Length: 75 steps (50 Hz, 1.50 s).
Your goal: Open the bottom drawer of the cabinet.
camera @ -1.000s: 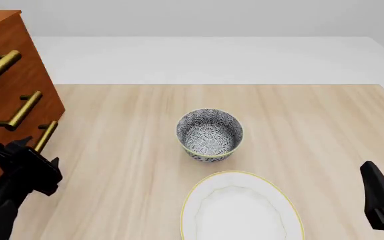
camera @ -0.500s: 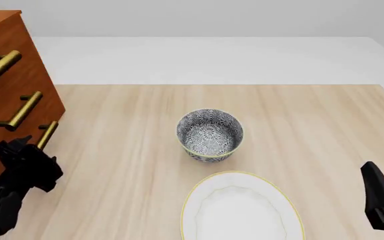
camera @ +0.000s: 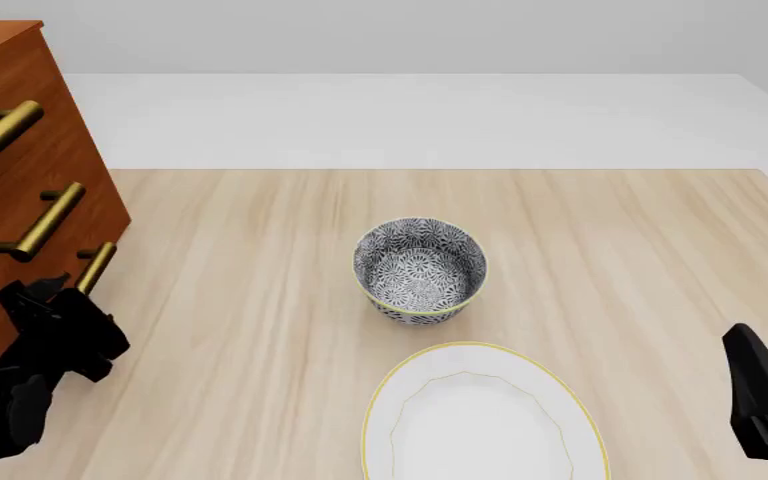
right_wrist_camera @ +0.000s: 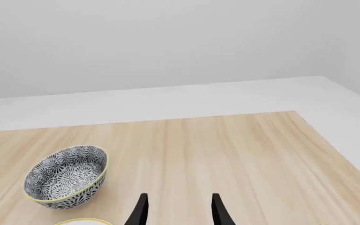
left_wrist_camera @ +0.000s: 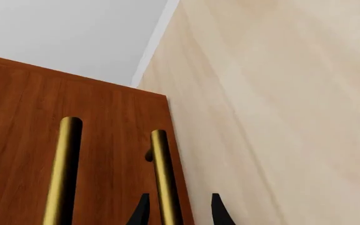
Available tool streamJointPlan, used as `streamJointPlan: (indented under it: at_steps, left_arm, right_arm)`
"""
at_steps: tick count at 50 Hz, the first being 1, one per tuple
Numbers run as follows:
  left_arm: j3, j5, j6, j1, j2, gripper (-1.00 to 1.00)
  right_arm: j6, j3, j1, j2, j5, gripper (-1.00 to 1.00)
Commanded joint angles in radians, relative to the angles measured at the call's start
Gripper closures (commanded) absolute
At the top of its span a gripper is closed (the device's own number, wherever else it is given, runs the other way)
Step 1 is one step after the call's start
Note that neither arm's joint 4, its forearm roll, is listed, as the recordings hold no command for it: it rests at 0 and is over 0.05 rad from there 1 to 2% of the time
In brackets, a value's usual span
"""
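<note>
**Currently: left end effector straddling the bottom drawer handle**

Your left end effector sits at the near-left of the table, right up against the cabinet. The cabinet stands at the far-left edge of the front view, its three brass handles stacked down the face. The bottom drawer is the lowest of the three and looks flush with the cabinet front, not pulled out.

In the left wrist view, the bottom drawer's handle runs between your two fingertips, one each side of the bar. The fingers are spread, with a visible gap on the outer side; I can't tell whether the inner finger touches the brass. The next handle up sits beside it on the same wood face.

Your right end effector is at the near-right of the table, well apart from the cabinet. Its fingers are spread with nothing between them, over bare wood.

The patterned bowl stands mid-table, upright. The white plate with a gold rim lies just near of it, cut off by the front view's near edge. Bowl and plate are apart, not touching.
</note>
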Motion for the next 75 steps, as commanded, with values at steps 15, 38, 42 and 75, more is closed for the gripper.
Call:
streamJointPlan:
  at_steps: [15, 38, 42, 75]
  left_arm:
    - [-0.021, 0.0, 0.027, 0.044, 0.039, 1.0]
    - [0.089, 0.0, -0.01, 0.015, -0.096, 1.0]
    - [0.114, 0.0, -0.018, -0.008, -0.127, 1.0]
    - [0.126, 0.0, -0.023, -0.127, -0.174, 1.0]
  right_arm:
    - [0.003, 0.0, 0.0, 0.002, 0.004, -1.0]
    - [0.009, 0.0, -0.004, -0.001, 0.005, -1.0]
    - [0.009, 0.0, -0.002, -0.001, 0.003, -1.0]
    - [0.006, 0.0, 0.003, 0.001, -0.009, -1.0]
